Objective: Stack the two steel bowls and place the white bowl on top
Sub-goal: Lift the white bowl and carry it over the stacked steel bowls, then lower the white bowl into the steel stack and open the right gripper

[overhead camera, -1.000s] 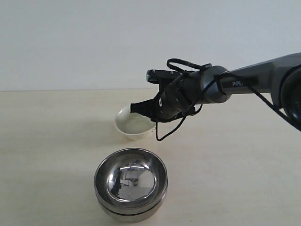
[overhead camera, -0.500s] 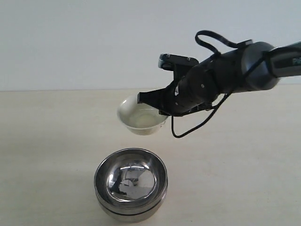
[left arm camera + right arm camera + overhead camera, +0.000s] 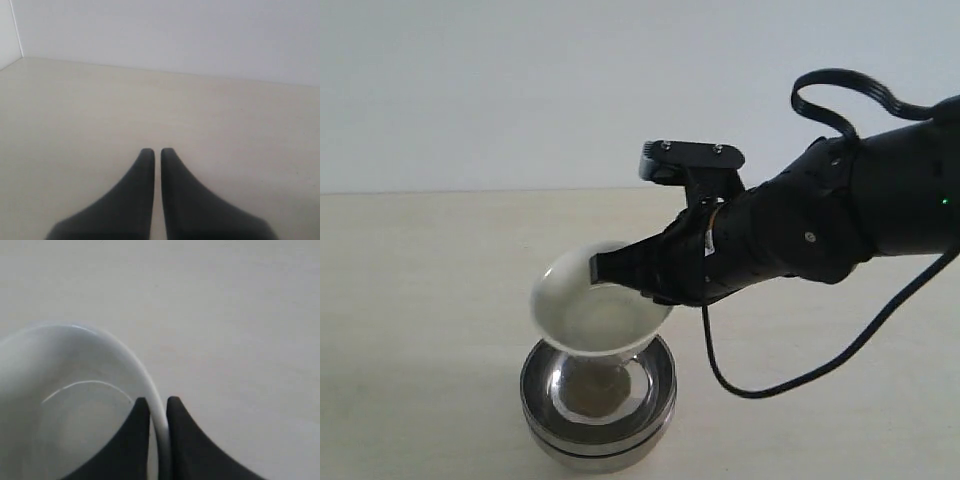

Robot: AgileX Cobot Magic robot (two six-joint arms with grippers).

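The two steel bowls (image 3: 600,425) sit nested one inside the other at the front of the table, a seam showing between their rims. Just above them hangs the white bowl (image 3: 590,315), its narrow base still clear of the upper steel bowl's opening. My right gripper (image 3: 605,270) is shut on the white bowl's rim, one finger inside and one outside. In the right wrist view the white bowl (image 3: 65,400) fills one side and my right gripper (image 3: 158,402) pinches its rim. In the left wrist view my left gripper (image 3: 157,152) is shut and empty over bare table.
The pale wooden table (image 3: 420,300) stretches around the stack, with a plain white wall behind. A black cable (image 3: 790,375) loops down from the right arm to the right of the steel bowls.
My right gripper has lifted the white bowl off the table and carried it forward to just above the stacked steel bowls. The steel bowls have stayed put.
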